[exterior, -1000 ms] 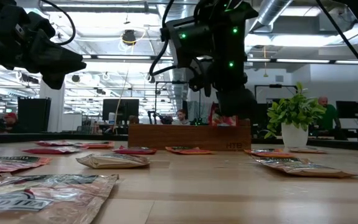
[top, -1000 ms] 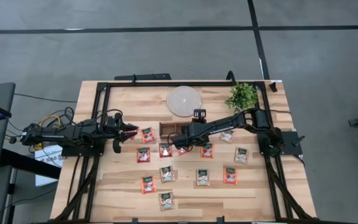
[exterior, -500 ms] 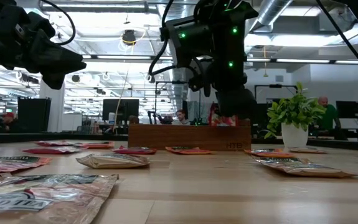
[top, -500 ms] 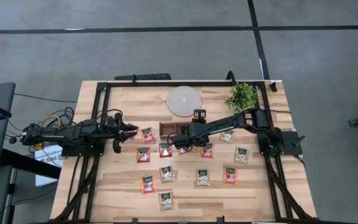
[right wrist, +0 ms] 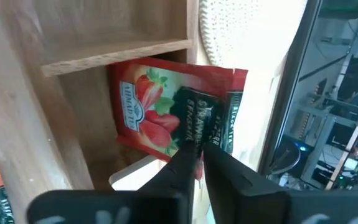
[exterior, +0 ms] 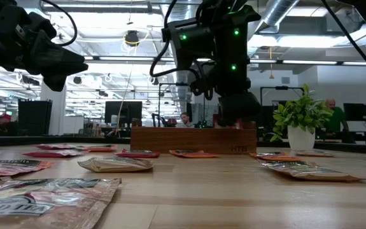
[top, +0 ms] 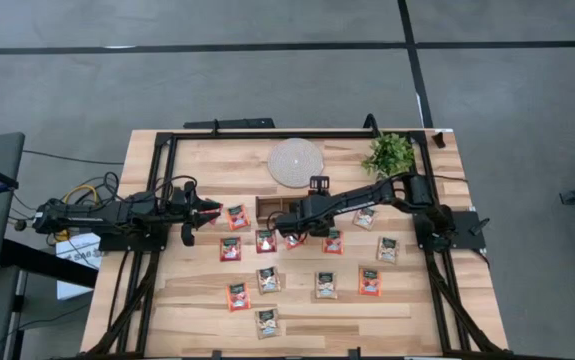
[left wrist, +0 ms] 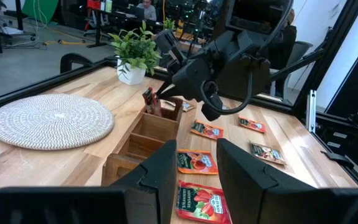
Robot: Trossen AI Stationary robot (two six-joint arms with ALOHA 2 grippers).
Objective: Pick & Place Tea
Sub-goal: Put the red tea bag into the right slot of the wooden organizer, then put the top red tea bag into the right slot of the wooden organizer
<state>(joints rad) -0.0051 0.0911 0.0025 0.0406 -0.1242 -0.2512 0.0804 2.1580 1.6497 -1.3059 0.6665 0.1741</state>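
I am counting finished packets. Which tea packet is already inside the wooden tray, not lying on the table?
The red strawberry tea packet standing on edge in a compartment of the wooden tray, at the right tool. All other packets lie flat on the table.

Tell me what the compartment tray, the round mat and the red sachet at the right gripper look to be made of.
Tray: wood, smooth and matte, with visible grain. Round mat: pale woven cord or fibre, in concentric ribbed rings. Red sachet: printed paper or foil, slightly glossy, crimped at one end; which of the two cannot be told. The right gripper sits at it.

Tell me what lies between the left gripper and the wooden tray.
In the high view, one orange tea sachet lies between the left gripper and the tray.
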